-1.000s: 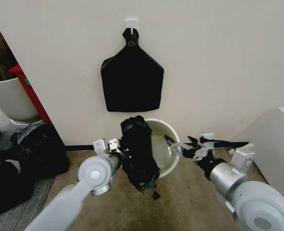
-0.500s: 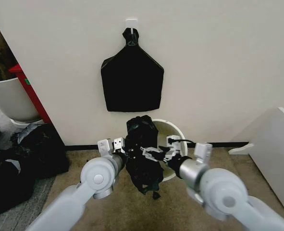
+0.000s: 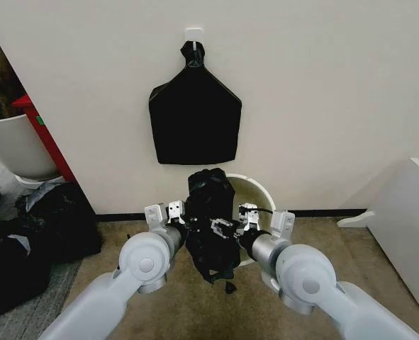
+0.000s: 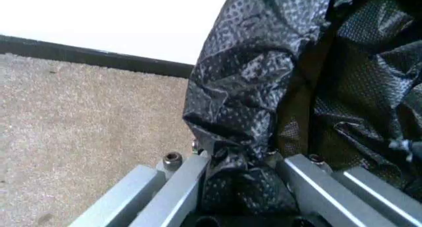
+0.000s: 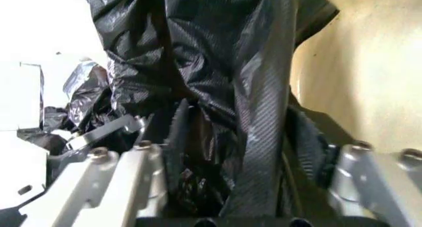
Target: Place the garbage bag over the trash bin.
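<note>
Fingers (image 4: 188, 180) of the left gripper (image 3: 175, 212) clench the garbage bag (image 3: 210, 225) at its nine o'clock side, while the right gripper (image 3: 227, 228) spreads around film at three o'clock, over the trash bin (image 3: 262, 193).

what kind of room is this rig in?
Likely an office corner or indoor test space: plain wall with black baseboard, carpet, a white planter pot and bulky black sacks at left.
</note>
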You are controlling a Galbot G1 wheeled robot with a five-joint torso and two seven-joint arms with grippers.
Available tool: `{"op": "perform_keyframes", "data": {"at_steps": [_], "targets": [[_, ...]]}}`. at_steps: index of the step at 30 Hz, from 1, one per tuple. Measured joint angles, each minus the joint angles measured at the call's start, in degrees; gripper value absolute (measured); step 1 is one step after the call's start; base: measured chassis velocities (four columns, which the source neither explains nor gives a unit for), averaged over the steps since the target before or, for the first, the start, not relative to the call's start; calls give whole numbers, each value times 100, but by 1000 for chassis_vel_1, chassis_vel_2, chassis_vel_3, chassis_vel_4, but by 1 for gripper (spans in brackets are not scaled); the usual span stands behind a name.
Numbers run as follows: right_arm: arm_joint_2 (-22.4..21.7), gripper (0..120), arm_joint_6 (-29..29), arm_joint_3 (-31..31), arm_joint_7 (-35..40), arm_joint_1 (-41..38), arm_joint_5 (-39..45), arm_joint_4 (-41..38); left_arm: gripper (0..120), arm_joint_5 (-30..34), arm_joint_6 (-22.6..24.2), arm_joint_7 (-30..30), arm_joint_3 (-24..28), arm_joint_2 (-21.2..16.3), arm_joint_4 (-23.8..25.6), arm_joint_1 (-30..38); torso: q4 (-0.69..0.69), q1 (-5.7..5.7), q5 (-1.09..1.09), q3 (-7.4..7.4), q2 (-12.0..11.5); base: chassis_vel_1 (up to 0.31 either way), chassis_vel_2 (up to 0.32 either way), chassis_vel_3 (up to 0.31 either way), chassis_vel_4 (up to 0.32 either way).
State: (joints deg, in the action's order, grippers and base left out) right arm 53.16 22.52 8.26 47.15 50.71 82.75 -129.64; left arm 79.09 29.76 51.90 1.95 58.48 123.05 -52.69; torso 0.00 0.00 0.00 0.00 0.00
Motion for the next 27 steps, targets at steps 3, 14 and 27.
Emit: {"op": "perform_keyframes", "data": {"at_steps": [3, 14, 27], "targets": [[0, 32, -3, 10, 53, -12, -15, 0, 0, -8, 25, 11, 0, -2, 0, -5, 0, 0, 0, 0, 0, 0, 0, 0, 0], [44, 0, -16, 101, 126, 33, -165, 0, 0, -30, 59, 47, 8, 3, 14, -16, 0, 0, 0, 0, 0, 0, 0, 0, 0], [-49, 0, -19, 54, 586, 123, -123, -412, 0, -295, 83, 36, 6, 6, -118, -66, 0, 0, 0, 0, 0, 0, 0, 0, 0]]}}
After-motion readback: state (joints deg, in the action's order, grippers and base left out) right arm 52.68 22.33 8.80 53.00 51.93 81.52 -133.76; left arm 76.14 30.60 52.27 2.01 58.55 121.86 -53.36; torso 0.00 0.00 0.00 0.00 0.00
